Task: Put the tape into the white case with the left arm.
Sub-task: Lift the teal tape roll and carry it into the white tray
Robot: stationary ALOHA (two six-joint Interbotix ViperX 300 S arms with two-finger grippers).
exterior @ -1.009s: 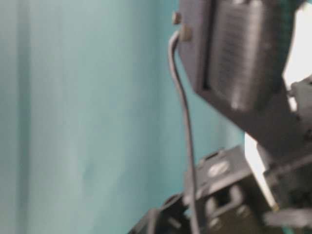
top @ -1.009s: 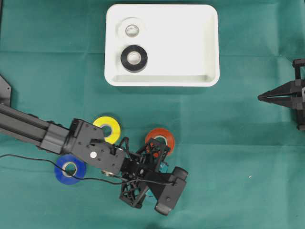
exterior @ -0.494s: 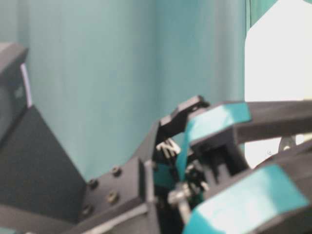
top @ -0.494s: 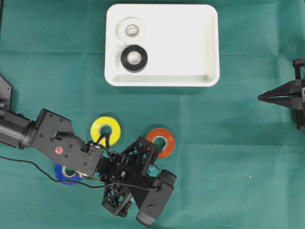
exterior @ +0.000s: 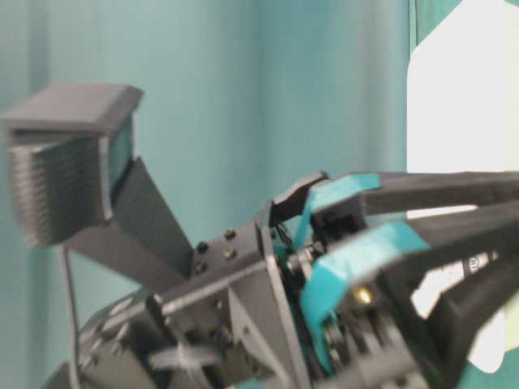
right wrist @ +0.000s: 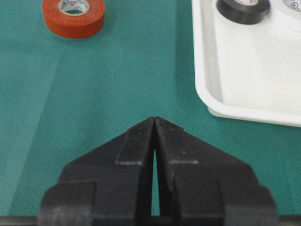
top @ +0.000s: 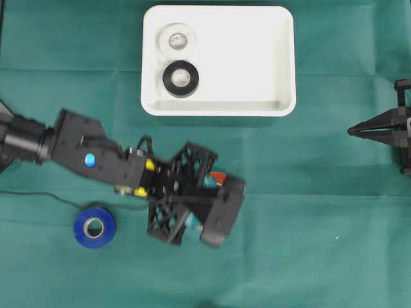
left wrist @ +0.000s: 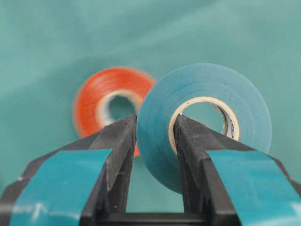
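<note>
My left gripper [left wrist: 155, 118] is shut on a teal tape roll [left wrist: 202, 77], one finger inside the core and one against the outer wall. The roll hangs above the green cloth. In the overhead view the left arm [top: 128, 170] lies across the cloth just below the white case [top: 257, 58], and the held roll is mostly hidden beneath it. The teal-banded fingers [exterior: 357, 251] fill the table-level view. My right gripper [top: 352, 131] is shut and empty at the right edge, with its tips [right wrist: 154, 120] touching.
A white roll [top: 178, 40] and a black roll [top: 180, 78] lie in the case's left part. An orange roll [left wrist: 94, 99] lies on the cloth behind the held tape, and a blue roll [top: 94, 226] sits at lower left. Small yellow patches show under the left arm.
The left arm has swung up and toward the case with the teal roll in its grip. It now covers the yellow roll and most of the orange one, and the blue roll is uncovered.
</note>
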